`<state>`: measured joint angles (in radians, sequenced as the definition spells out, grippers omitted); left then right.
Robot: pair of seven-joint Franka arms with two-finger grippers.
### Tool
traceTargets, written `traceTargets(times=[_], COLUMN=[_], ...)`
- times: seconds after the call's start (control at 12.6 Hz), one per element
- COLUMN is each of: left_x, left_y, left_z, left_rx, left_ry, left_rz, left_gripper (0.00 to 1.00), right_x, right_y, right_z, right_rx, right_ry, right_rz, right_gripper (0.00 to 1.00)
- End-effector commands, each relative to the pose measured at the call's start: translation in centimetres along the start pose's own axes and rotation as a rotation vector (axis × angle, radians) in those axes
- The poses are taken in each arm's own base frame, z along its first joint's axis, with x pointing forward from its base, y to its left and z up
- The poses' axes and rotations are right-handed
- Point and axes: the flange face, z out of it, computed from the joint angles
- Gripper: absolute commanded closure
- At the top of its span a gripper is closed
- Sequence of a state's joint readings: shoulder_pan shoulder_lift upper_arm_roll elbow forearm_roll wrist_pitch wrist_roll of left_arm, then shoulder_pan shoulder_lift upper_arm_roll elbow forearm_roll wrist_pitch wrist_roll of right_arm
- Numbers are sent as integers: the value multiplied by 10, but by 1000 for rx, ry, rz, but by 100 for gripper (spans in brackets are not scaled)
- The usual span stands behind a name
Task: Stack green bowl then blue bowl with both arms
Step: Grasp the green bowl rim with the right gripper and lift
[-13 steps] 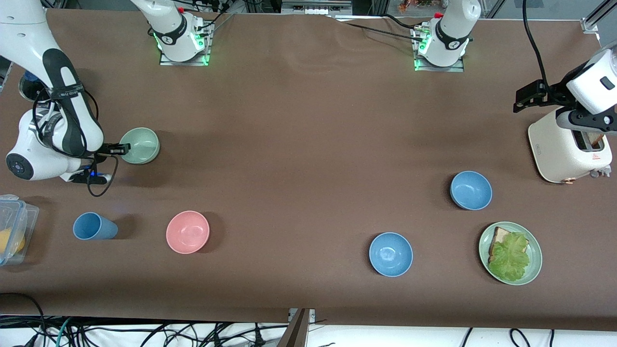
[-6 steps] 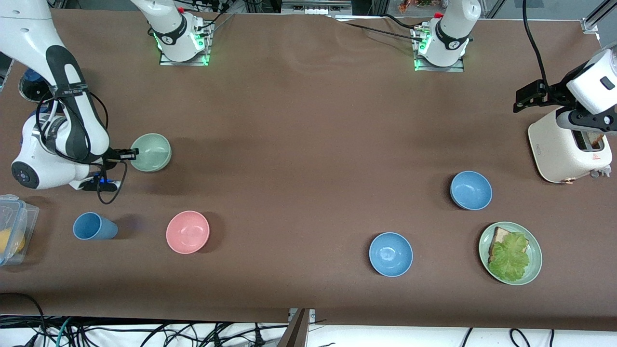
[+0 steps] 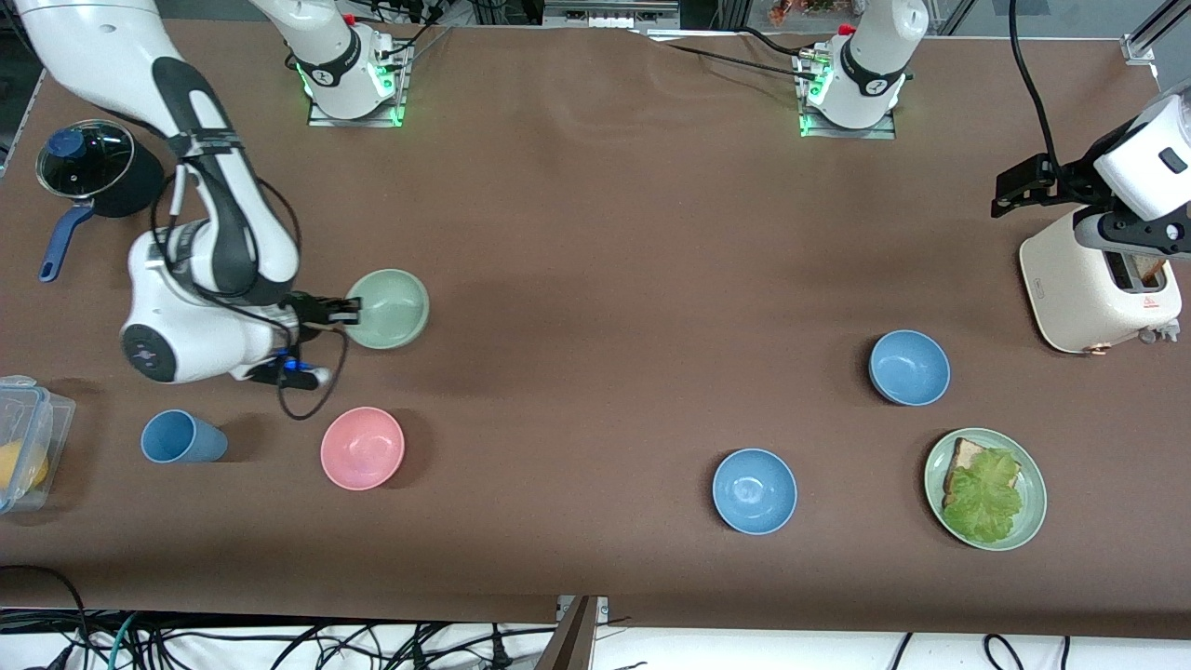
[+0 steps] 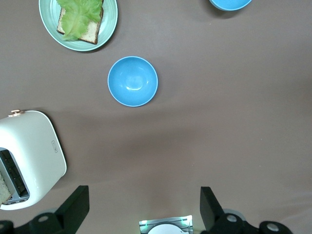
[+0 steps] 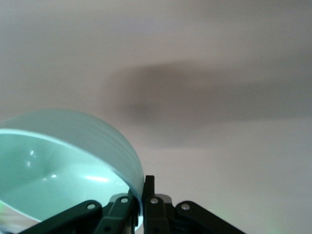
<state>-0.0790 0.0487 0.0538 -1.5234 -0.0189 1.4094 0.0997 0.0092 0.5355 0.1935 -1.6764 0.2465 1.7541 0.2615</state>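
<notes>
My right gripper is shut on the rim of the pale green bowl and holds it above the table, over bare cloth beside the pink bowl. In the right wrist view the fingers pinch the green bowl's wall. The paler blue bowl sits toward the left arm's end, between the toaster and the green plate; it also shows in the left wrist view. My left gripper waits high beside the toaster, open and empty.
A glossier blue bowl lies nearer the camera. A green plate holds bread and lettuce. A white toaster stands at the left arm's end. A pink bowl, blue cup, black pot and plastic box are at the right arm's end.
My right arm has carried the green bowl toward the middle of the table, uncovering the black pot. The left arm has not moved.
</notes>
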Motion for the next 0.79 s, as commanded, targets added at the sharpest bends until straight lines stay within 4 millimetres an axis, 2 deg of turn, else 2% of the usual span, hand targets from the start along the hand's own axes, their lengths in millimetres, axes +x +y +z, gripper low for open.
traceTargets(times=[0.0,0.16,0.24,0.4,0.71], left_x=[-2,-1,-1,-2,-1], left_y=[0,2,2,0,-2], left_z=[-8,-8,-8,-8,-7], left_rx=[-17,-17,-17,-18,-18], left_ry=[8,8,8,8,7], left_rz=[-6,-3,-3,-8,-9], left_gripper=[0,0,0,0,0], right_x=[-2,-10,-13,-17,-41], right_y=[-82,-152,-181,-212,-265], right_z=[14,43,59,84,132], right_rx=[6,4,12,62,111], right_ry=[34,100,133,173,179], right_rz=[67,83,62,96,138], right_gripper=[100,100,100,100,100])
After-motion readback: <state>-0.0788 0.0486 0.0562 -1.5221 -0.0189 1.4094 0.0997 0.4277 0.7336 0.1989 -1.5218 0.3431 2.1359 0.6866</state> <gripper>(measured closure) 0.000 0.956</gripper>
